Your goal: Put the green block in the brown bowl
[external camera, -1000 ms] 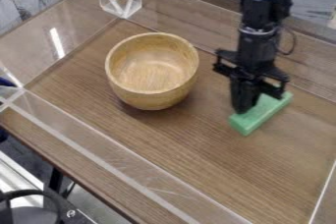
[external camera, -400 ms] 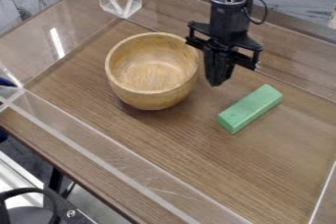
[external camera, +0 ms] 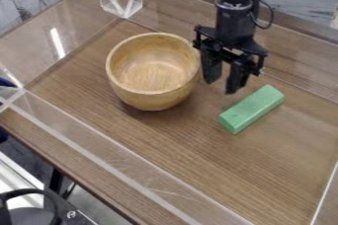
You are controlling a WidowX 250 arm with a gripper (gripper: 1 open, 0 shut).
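The green block [external camera: 251, 109] lies flat on the wooden table [external camera: 199, 170], right of the brown bowl [external camera: 153, 69], angled from front-left to back-right. The bowl stands upright with nothing in it. My gripper [external camera: 230, 79] points straight down between the bowl's right rim and the block's far end, just above the table. Its dark fingers [external camera: 211, 77] stand apart and nothing is between them. It touches neither the block nor the bowl.
Clear acrylic walls [external camera: 79, 130] fence the table along its front-left and back edges. A clear folded plastic stand [external camera: 119, 0] sits at the back left corner. A dark cable and a wheel show below the table at the bottom left.
A second ago my shut gripper was down on the green block. It moved left toward the bowl without the block, and its jaws have now opened. The block has shifted slightly to the left and back.
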